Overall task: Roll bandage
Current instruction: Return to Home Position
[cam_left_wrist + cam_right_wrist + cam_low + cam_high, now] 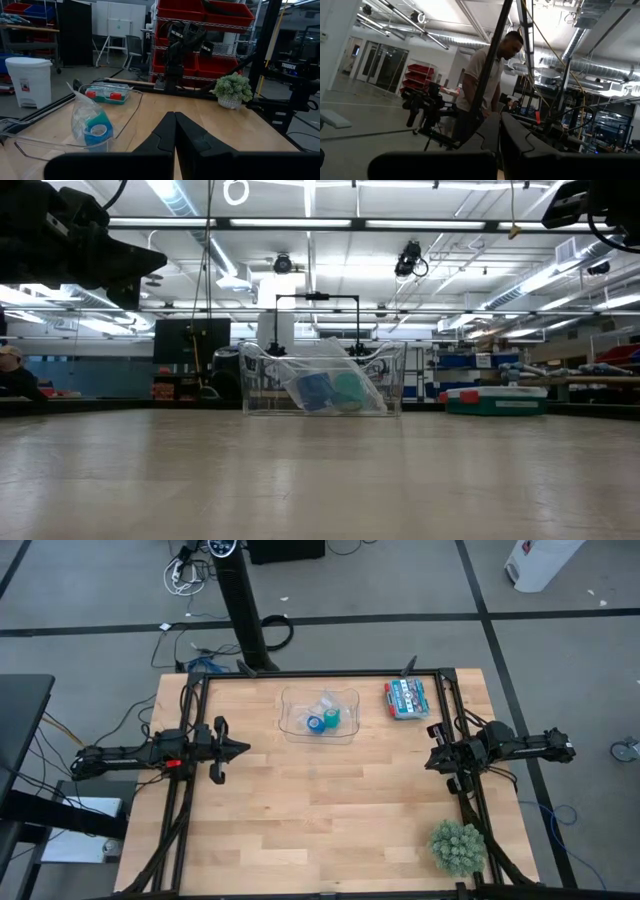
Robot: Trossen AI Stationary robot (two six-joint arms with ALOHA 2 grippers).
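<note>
Plainly, the clear bin (pixel 297 735) holds bagged bandage (pixel 333 719) and blue roll (pixel 316 724).

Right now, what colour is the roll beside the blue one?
Teal-green. The bandage shows best in the low view, right beside the blue roll.

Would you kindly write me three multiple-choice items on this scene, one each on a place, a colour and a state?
1. Where does the plant stand? A mid-table; B on the table corner nearest the right arm; C on the floor.
2. What colour is the bandage in the bin? A teal; B red; C yellow.
3. How is the left pincer? A wide open; B shut on a bag; C shut, empty.
Answers: 1 B, the high view shows it at that corner; 2 A, a teal roll lies in the bin; 3 C, its wrist view shows the fingers together with nothing between.
</note>
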